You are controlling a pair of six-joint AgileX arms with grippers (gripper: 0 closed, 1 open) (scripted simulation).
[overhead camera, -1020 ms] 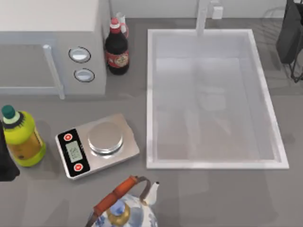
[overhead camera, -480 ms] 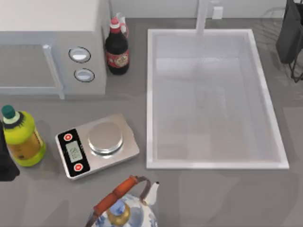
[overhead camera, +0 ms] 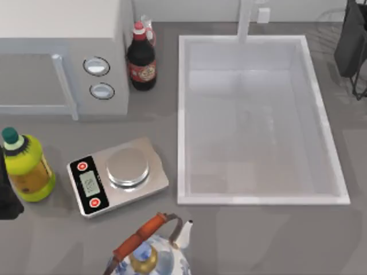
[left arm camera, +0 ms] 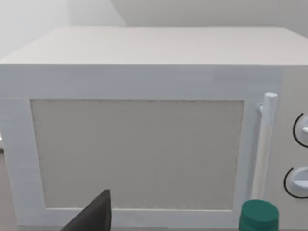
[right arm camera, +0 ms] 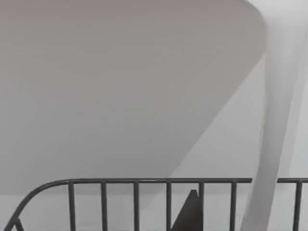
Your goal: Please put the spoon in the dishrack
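Dark-grey right gripper (overhead camera: 351,40) at the top view's far right edge, over the wire dishrack (right arm camera: 144,202); jaws' state cannot be told. Left gripper (overhead camera: 7,192) parked at left edge beside yellow bottle (overhead camera: 26,166). White sink (overhead camera: 182,114) between.

counter (overhead camera: 258,240): flat grey, matte, runs under everything in the top view
sink (overhead camera: 183,126): big white rectangular basin sunk into the right half, thin raised rim, pale and washed out inside
faucet (overhead camera: 246,20): white post at the sink's back edge, small white block just beside it
microwave (left arm camera: 139,144): white box at back left, beige mesh door, white bar handle (left arm camera: 263,139), two round dials (overhead camera: 96,66)
wall (right arm camera: 120,86): plain light grey behind the counter, with a broad soft diagonal shadow across it
light: even and soft, only faint shadows on the counter
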